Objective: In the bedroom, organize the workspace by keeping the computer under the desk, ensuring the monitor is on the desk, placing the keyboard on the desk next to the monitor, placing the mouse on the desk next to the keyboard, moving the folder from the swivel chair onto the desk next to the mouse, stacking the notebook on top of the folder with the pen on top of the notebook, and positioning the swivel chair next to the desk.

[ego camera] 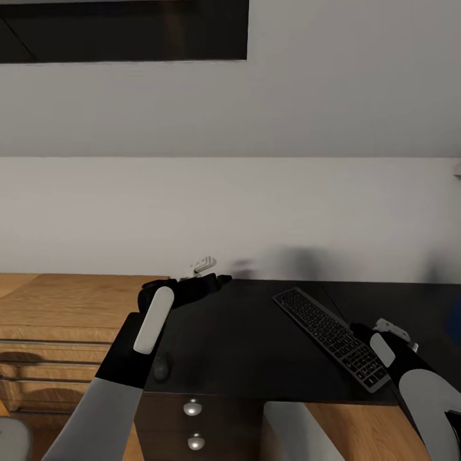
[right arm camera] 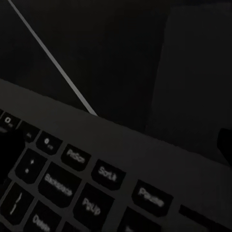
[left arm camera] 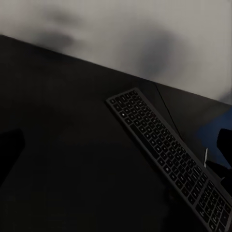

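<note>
The black keyboard [ego camera: 330, 336] lies slanted on the black desk [ego camera: 243, 339]. My right gripper [ego camera: 360, 331] hovers open at the keyboard's near right end, and the right wrist view shows the keys [right arm camera: 77, 188] close below it. Over the desk's back left corner, my left gripper [ego camera: 214, 280] is open with nothing in it, and its wrist view looks across the keyboard [left arm camera: 164, 154]. A small dark oval, likely the mouse [ego camera: 161, 367], rests near the desk's front left edge. Below the desktop stands the light-grey computer [ego camera: 288, 432]. A blue patch [left arm camera: 212, 128], possibly the folder, lies beyond the keyboard.
A wooden chest [ego camera: 64, 320] adjoins the desk's left side. Black drawers with silver knobs [ego camera: 193, 408] sit under the desk front, beside a wood side panel [ego camera: 358, 429]. A white wall rises right behind the desk. Something grey [ego camera: 9, 438] peeks in at the lower left corner.
</note>
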